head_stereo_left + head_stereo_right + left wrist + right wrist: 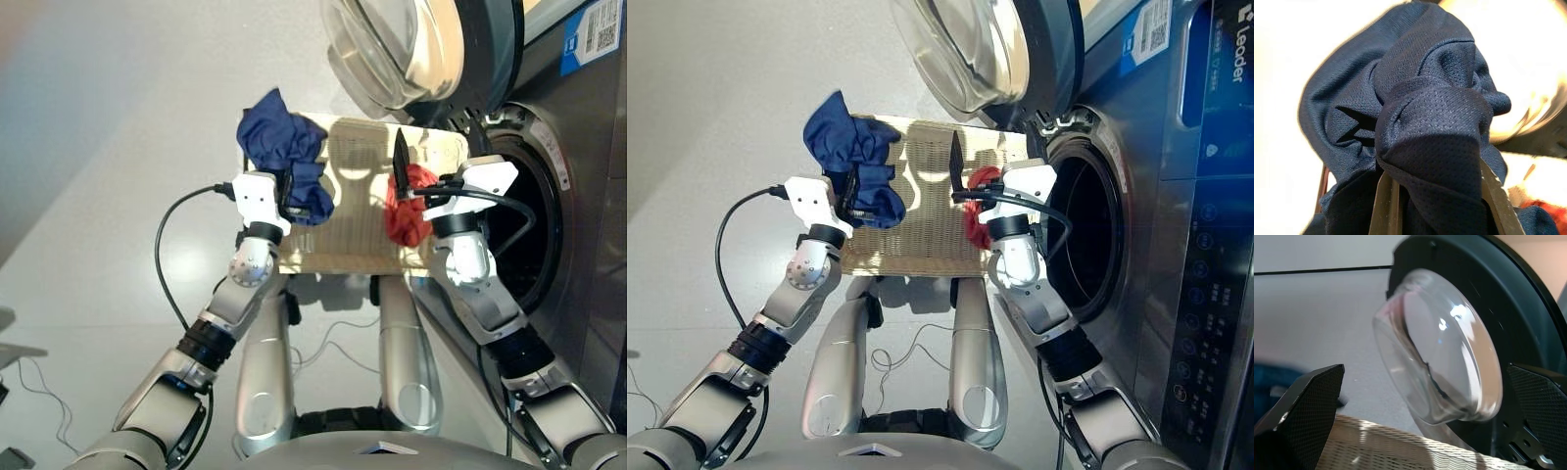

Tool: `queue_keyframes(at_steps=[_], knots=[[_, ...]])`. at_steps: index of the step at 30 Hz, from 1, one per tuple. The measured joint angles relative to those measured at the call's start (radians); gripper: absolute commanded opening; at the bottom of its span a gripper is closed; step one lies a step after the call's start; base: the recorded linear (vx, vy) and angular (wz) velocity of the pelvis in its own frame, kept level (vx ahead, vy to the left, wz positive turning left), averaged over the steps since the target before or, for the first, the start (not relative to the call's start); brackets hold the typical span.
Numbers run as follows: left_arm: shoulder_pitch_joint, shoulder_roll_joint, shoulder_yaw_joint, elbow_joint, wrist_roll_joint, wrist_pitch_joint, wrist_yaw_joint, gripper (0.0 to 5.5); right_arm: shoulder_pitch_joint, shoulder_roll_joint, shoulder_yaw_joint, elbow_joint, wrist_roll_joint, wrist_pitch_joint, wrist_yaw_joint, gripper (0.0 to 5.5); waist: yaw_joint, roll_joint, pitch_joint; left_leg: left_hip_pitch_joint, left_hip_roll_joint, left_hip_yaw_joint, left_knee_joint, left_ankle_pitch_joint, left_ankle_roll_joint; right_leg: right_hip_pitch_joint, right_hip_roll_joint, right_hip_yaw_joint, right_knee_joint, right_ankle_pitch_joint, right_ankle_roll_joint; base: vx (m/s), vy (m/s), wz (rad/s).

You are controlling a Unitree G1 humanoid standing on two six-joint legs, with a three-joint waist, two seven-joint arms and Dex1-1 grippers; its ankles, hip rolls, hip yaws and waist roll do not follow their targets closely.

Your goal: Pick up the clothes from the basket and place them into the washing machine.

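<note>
Left gripper (850, 192) was closed on the navy blue garment (284, 157), bunched over the basket's far-left corner, part of it hanging past the rim. In the left wrist view the cloth (1420, 142) filled about half the frame and covered most of both fingers; only the inner edges showed.

Cream wicker basket (358, 157) sat between the two arms, its near edge in plain view. Two garments countable: one navy, one red. No third one made out in any view.

Red garment (407, 217) lay on the right side of the basket, just beside the right wrist, partly covered by the gripper body and its cable.

Right gripper (1420, 382) was open and empty, fingers (1308, 411) wide apart, above the basket's right part, aimed at the round glass door (1442, 352). In the head views only one black finger (401, 157) was clear; the other was hard to separate from the dark machine.

Washing machine (1205, 215) was on the right, cut off by the frame edge, door (980, 49) swung open at the far side, top cropped. Drum opening (519, 225) was dark; contents couldn't be made out.
</note>
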Motion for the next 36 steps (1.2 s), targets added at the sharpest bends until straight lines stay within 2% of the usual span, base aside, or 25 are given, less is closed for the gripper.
queue_keyframes(at_steps=[2,5,8,11,13,16,19,21,36], knots=[[0.002,0.005,0.002,-0.048,-0.003,-0.018,-0.033,0.0,0.018,-0.01,0.0,-0.002,0.002,0.001,0.032,5.5,0.0,0.006,-0.002,0.018,-0.005,-0.001,-0.01,0.002,0.003,0.025,-0.005,-0.004,-0.023,0.006,0.008,0.09,0.021,0.021],[0.003,0.026,0.005,-0.126,-0.035,-0.02,-0.111,0.0,0.037,-0.065,0.015,-0.007,0.019,0.029,0.113,5.5,0.003,0.022,-0.007,0.042,-0.006,-0.01,-0.041,0.013,0.009,0.067,-0.009,-0.02,-0.069,0.026,0.012,0.066,0.007,0.074],[0.005,0.057,0.004,-0.174,-0.077,-0.022,-0.177,0.0,0.043,-0.13,0.027,-0.014,0.019,0.059,0.183,5.5,0.015,0.031,-0.014,0.08,-0.01,-0.017,-0.066,0.017,0.012,0.111,-0.015,-0.031,-0.095,0.028,0.017,0.0,0.0,0.0],[0.018,0.08,0.016,-0.219,-0.121,-0.023,-0.249,0.0,-0.006,-0.237,0.077,-0.051,0.009,0.092,0.27,5.5,0.03,0.044,-0.021,0.085,-0.014,-0.023,-0.067,0.018,0.014,0.123,-0.022,-0.04,-0.1,0.028,0.02,0.038,0.013,0.049],[0.029,0.103,0.016,-0.23,-0.139,-0.023,-0.289,0.0,-0.079,-0.283,0.108,-0.055,-0.014,0.119,0.312,5.5,0.032,0.044,-0.022,0.098,-0.018,-0.024,-0.067,0.018,0.014,0.138,-0.023,-0.042,-0.104,0.028,0.02,0.0,0.0,0.0],[0.03,0.11,0.013,-0.233,-0.141,-0.022,-0.325,0.0,-0.226,-0.286,0.146,-0.056,-0.032,0.148,0.354,5.5,0.033,0.054,-0.03,0.108,-0.014,-0.024,-0.067,0.018,0.014,0.149,-0.023,-0.042,-0.106,0.029,0.02,0.0,0.0,0.0],[0.032,0.114,0.012,-0.243,-0.148,-0.022,-0.346,0.0,-0.308,-0.284,0.191,-0.054,-0.032,0.17,0.383,5.5,0.051,0.068,-0.042,0.109,-0.012,-0.023,-0.067,0.017,0.014,0.149,-0.021,-0.042,-0.105,0.03,0.019,0.0,0.0,0.0],[0.028,0.12,0.009,-0.254,-0.154,-0.022,-0.359,0.0,-0.361,-0.283,0.239,-0.051,-0.033,0.193,0.404,5.5,0.051,0.075,-0.048,0.109,-0.012,-0.023,-0.067,0.018,0.015,0.149,-0.02,-0.042,-0.104,0.03,0.019,0.0,0.0,0.0],[-0.011,0.131,-0.031,-0.257,-0.136,-0.005,-0.35,0.0,-0.395,-0.223,0.268,-0.02,-0.052,0.226,0.408,5.5,0.051,0.074,-0.059,0.107,-0.013,-0.028,-0.067,0.018,0.015,0.152,-0.019,-0.048,-0.108,0.031,0.018,0.0,0.0,0.0]])
